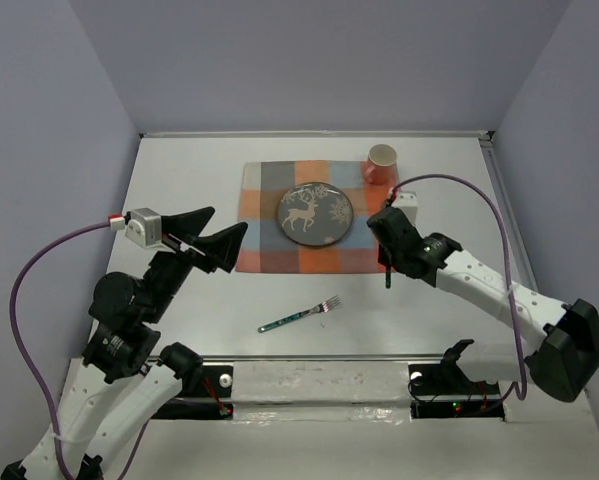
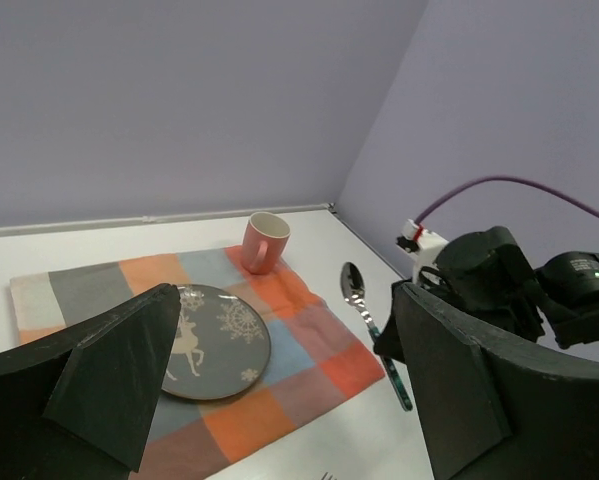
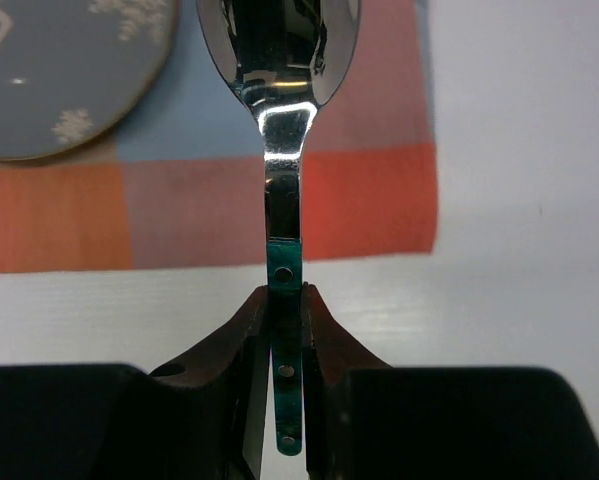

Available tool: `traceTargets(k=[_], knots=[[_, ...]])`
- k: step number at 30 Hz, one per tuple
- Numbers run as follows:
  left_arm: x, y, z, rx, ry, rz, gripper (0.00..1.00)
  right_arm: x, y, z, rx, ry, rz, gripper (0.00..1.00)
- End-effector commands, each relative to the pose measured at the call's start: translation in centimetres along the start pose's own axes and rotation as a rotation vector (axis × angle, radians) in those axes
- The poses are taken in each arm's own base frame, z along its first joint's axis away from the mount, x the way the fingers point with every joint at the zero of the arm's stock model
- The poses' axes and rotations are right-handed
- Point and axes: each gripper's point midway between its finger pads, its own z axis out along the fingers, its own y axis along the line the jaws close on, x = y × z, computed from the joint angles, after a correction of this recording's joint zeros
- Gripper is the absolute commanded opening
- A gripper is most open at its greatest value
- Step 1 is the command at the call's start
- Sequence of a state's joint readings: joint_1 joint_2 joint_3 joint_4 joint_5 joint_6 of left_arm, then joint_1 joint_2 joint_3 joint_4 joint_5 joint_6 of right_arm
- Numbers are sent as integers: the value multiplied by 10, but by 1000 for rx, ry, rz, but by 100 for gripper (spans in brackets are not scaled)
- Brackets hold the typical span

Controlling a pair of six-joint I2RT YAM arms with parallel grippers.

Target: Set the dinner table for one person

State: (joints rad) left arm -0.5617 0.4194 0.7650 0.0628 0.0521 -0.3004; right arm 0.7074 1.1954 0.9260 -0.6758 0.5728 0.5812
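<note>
A pink cup is stood upright on the checked mat, beside the deer plate. A spoon is clamped by its green handle in the right gripper, above the dinner table. The left gripper is held wide apart, unladen.

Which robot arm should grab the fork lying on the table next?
Left, most likely. The left gripper is open and empty, and the handle of the fork points toward its side. The right gripper is shut on the spoon at the right edge of the checked mat, so it is busy.
</note>
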Motion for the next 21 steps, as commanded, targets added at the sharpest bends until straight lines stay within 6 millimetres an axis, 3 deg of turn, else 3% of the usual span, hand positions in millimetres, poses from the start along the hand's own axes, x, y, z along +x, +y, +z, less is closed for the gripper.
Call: traceTargets(k=[1, 5, 8, 13, 21], knots=[[-2, 1, 6, 5, -17, 9, 99, -71, 69, 5, -238, -196, -217, 0], [-3, 3, 6, -5, -21, 15, 99, -90, 91, 35, -327, -165, -251, 0], [-4, 3, 6, -5, -23, 19, 99, -91, 101, 64, -388, -110, -234, 0], [-1, 4, 8, -4, -13, 18, 99, -93, 86, 109, -342, -46, -167, 0], [4, 7, 11, -15, 3, 19, 99, -88, 85, 143, -323, -14, -135, 0]])
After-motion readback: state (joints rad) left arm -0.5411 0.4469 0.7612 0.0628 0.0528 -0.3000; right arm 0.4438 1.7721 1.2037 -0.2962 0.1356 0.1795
